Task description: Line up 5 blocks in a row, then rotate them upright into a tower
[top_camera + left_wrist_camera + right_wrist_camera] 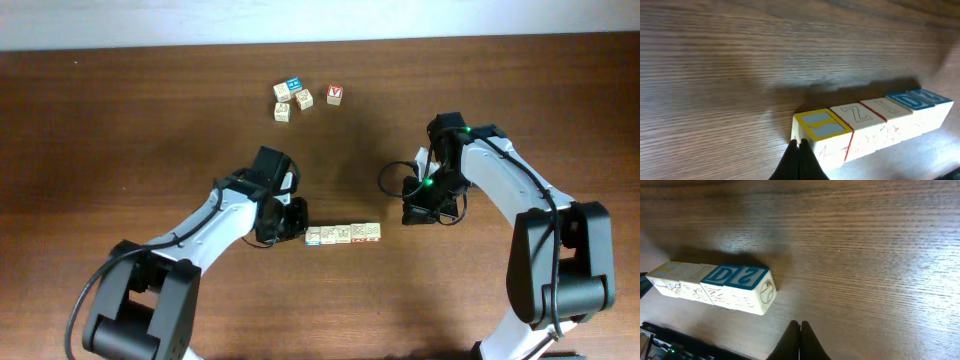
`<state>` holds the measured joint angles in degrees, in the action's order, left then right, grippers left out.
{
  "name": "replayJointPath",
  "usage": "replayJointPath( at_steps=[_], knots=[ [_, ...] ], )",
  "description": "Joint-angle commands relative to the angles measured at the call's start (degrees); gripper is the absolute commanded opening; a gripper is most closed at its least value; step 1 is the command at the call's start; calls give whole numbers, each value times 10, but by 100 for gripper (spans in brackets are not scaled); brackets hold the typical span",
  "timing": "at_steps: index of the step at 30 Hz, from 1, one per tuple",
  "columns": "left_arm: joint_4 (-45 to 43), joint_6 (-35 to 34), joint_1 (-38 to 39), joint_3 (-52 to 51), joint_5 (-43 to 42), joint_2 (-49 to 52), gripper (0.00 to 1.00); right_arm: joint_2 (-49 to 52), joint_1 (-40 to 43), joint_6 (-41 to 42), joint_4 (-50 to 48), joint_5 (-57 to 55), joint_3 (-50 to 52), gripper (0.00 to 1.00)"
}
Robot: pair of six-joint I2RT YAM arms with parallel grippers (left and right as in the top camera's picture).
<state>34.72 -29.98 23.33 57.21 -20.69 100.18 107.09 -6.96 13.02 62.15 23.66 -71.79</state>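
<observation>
Left wrist view: the left gripper [799,155] is pinched closed and empty, its tips at the corner of the yellow-framed end block [821,125] in the row of letter blocks [875,117]. Only the right wrist view shows the right gripper [800,336] closed too, apart from the blue-topped end block [751,277]. Overhead, the row lies between both arms.

Overhead camera: fixed above table [120,120], facing down at a slant, distant; whole work area covered, row of blocks [343,235] at centre. Left wrist camera: low, very close, behind left gripper [799,150], at row's left end. Right wrist camera: low, close, behind right gripper [800,330], row's right end at frame left. Row common to all three views.
</observation>
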Motion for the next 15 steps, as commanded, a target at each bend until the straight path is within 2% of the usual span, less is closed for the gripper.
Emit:
replayJointPath(
  at_steps=[1,5,7,9,11,12,15],
  knots=[
    [-5,3,7,-2,-14,3,0,-2,-2,-6,3,-1,4,4],
    [-28,3,-11,10,12,3,0,-16,-10,-5,4,4,-38,4],
    [-32,3,-41,33,50,3,0,-35,-63,15,3,3,-68,4],
    [-51,3,-78,35,111,3,0,-32,-159,61,-18,0,-68,4],
    [-68,3,-99,35,150,3,9,-20,-250,126,-43,-46,-67,4],
    [-73,3,-116,35,152,3,11,-15,-292,148,-56,-65,-65,4],
    [-77,3,-161,35,152,3,16,-2,-346,160,-91,-68,-61,4]
  ],
)
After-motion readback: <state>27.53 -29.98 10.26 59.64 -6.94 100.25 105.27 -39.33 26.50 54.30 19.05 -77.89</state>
